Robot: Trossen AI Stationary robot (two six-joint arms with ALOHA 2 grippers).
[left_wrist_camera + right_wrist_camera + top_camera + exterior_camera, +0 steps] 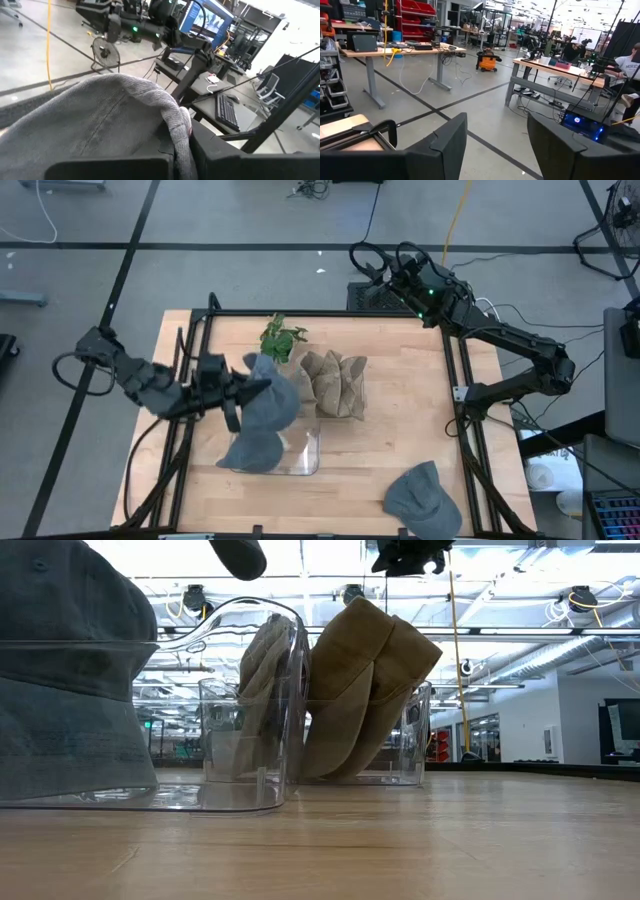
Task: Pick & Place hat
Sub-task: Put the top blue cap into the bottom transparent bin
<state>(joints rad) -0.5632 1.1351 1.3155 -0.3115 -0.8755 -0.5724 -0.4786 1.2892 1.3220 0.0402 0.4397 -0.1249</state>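
Note:
A grey-blue hat (266, 416) hangs over a clear bin (300, 463) left of the table's middle. In the low view another grey-blue hat (70, 690) fills that clear bin's (215, 795) left part and reaches down to its floor. My left gripper (238, 390) is shut on the hanging hat's left side. Several tan hats (334, 383) stand in a second clear bin behind. Another grey cap (423, 500) lies flat by the near edge. My right gripper (497, 145) is open and waits beyond the far edge, by the right arm (425, 285). My left gripper pinches the grey-blue hat's cloth between its two fingers (110, 167), on the side facing the table's left, where a folded edge (175, 120) bunches up. It comes level from the table's left. The whole hanging hat is held up and the other grey-blue hat sits in the bin.
A small green plant (282, 337) stands near the far edge, behind the bins. The tan hats (370, 690) lean inside their bin's wall (420, 740). Bare wood (400, 440) lies on the right half. Black frame rails (190, 380) run along both sides.

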